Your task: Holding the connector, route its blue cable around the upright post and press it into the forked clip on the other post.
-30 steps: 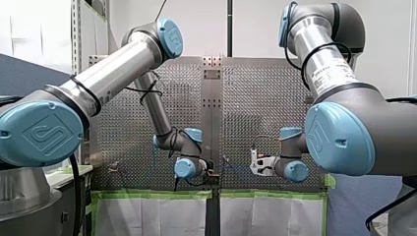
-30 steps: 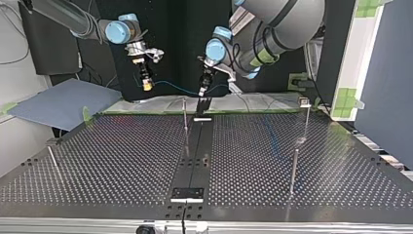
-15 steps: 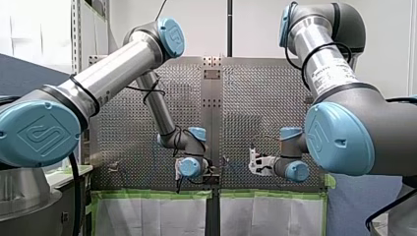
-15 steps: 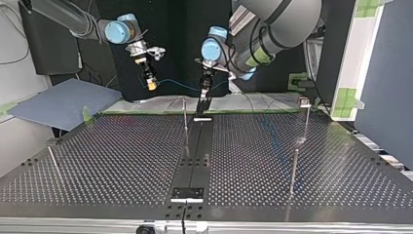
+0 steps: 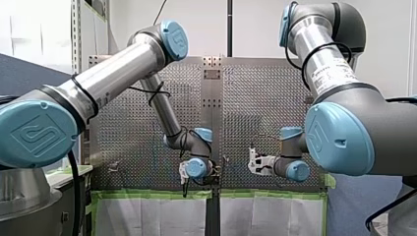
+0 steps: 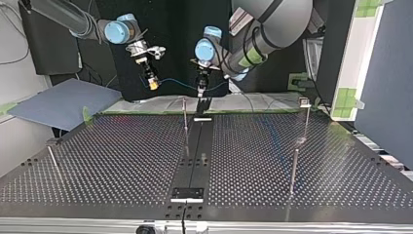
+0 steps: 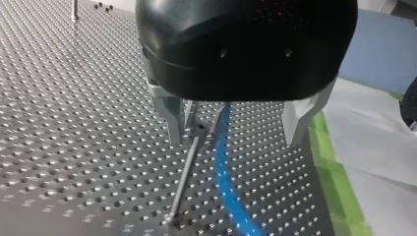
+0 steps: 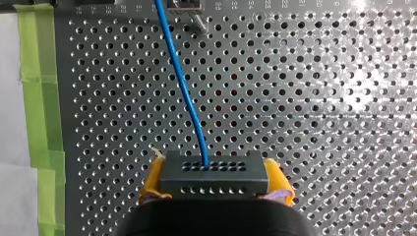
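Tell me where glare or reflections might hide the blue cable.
Right wrist view: bright glare on the perforated table, off to one side of the blue cable, which lies clear of it. Top view: the glossy table mirrors the post; the cable is thin against a dark backdrop. Left wrist view: even light, cable plain within my left tool.

Opposed table (image 6: 122,156) overviews, close wrist cameras

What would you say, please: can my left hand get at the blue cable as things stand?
Probably yes: the left hand is open, and the blue cable runs between its fingers, with only the thin post beside one of them.
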`<state>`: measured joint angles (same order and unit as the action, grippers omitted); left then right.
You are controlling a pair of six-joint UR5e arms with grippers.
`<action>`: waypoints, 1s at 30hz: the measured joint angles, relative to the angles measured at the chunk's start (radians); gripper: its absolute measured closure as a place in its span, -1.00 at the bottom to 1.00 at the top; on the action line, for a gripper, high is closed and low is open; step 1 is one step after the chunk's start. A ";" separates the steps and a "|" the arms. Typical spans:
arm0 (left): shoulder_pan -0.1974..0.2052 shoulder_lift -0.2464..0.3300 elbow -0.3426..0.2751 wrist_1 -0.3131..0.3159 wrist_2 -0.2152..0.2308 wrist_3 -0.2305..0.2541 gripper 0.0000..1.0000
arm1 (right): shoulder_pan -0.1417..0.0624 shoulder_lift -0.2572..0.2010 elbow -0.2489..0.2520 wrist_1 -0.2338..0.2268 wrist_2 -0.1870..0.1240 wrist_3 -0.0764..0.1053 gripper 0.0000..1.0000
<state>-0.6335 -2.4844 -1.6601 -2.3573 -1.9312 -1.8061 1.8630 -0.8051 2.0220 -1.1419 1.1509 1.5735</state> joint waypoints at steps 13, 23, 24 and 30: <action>-0.002 -0.062 0.073 0.016 -0.061 -0.107 -1.00 | 0.000 -0.001 0.000 -0.008 -0.002 0.019 1.00; 0.022 -0.062 0.077 0.015 -0.087 -0.194 -1.00 | 0.000 -0.001 -0.001 -0.014 -0.003 0.033 1.00; 0.024 -0.063 0.077 0.015 -0.095 -0.202 -1.00 | 0.000 -0.001 -0.001 -0.013 -0.003 0.034 1.00; 0.032 -0.062 0.077 0.019 -0.128 -0.212 -0.24 | 0.000 -0.001 -0.001 -0.008 -0.003 0.034 1.00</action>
<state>-0.6014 -2.5469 -1.5827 -2.3385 -2.0591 -2.0177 1.8630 -0.8056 2.0212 -1.1503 1.1476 1.6074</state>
